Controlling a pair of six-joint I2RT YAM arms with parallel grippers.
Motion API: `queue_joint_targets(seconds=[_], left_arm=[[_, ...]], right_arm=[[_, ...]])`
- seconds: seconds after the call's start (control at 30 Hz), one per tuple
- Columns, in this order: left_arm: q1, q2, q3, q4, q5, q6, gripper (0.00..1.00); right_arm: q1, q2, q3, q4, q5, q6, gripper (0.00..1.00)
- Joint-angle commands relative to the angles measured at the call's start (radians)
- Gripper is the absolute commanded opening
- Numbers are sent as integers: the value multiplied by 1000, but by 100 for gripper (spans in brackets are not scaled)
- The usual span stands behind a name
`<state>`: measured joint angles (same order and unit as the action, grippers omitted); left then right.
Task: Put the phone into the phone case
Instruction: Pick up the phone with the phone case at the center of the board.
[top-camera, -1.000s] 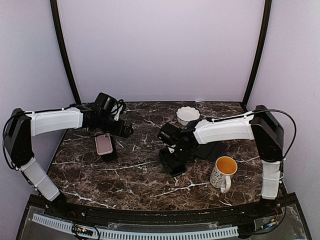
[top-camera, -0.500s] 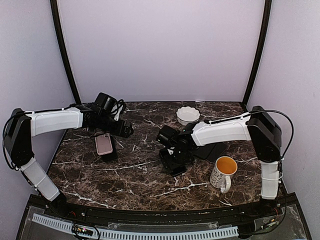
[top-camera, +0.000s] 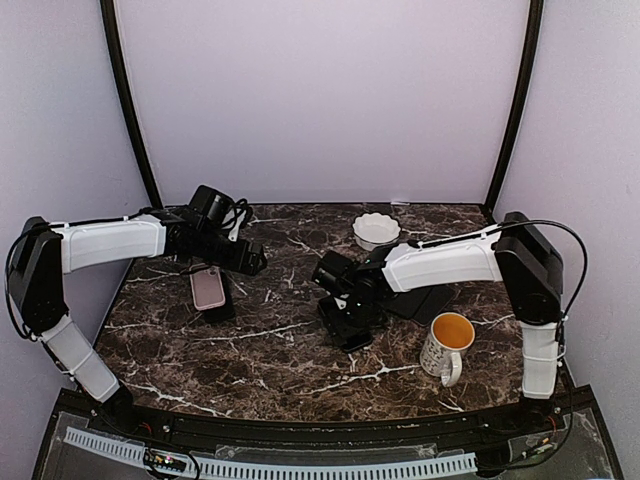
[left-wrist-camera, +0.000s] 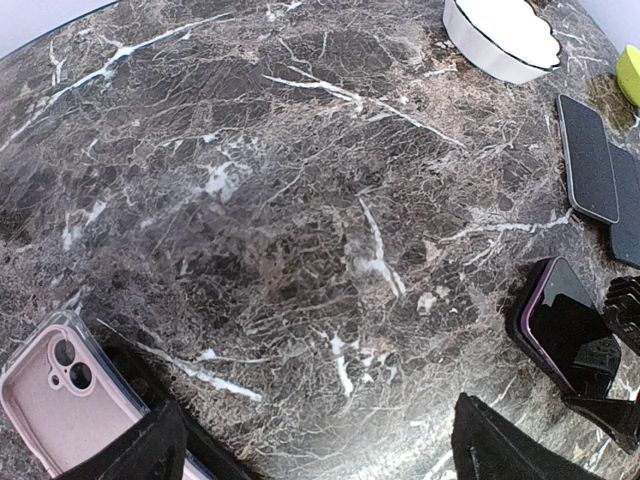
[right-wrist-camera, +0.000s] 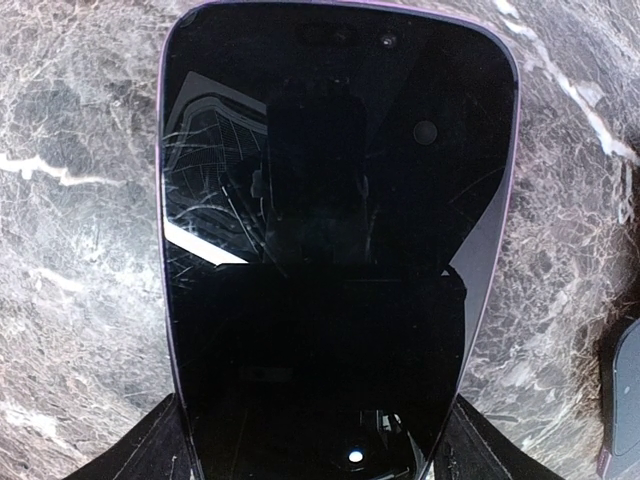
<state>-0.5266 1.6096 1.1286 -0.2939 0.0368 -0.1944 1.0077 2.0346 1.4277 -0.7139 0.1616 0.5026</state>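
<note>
Soft even light; phone (right-wrist-camera: 335, 250) glass reflective; wrist-view edges bowed.

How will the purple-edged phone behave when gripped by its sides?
Probably rigid: the phone is a flat slab. Its glossy, reflective glass and rounded edges may slip. Lying flat on the marble table, it shouldn't roll.

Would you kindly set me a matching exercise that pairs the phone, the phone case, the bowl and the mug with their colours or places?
Things:
1. phone
2. phone case
3. bowl
4. mug

Descriptions:
A. white, scalloped rim, at the back
B. yellow inside, front right
C. black screen facing up, purple edge
D. pink, lying on the left side

Pairs: 1-C, 2-D, 3-A, 4-B
</note>
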Motion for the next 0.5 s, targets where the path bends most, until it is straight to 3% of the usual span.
queue_joint_targets(seconds=[0.0,0.17,0.27,0.47], left_arm=[[-1,-16,14,-13,6,9,95],[-1,-28,3,13,51,18,91],[-1,-47,-15,52,99,25,84],[-1,-125,-71,174,271,19,87]], right_arm=[[8,-14,-5,19,41,-23,42],[20,-84,-31,127,49,-30,34],[20,-107,-33,169,49,-32,31],[22,-146,13,247,79,-42,25]])
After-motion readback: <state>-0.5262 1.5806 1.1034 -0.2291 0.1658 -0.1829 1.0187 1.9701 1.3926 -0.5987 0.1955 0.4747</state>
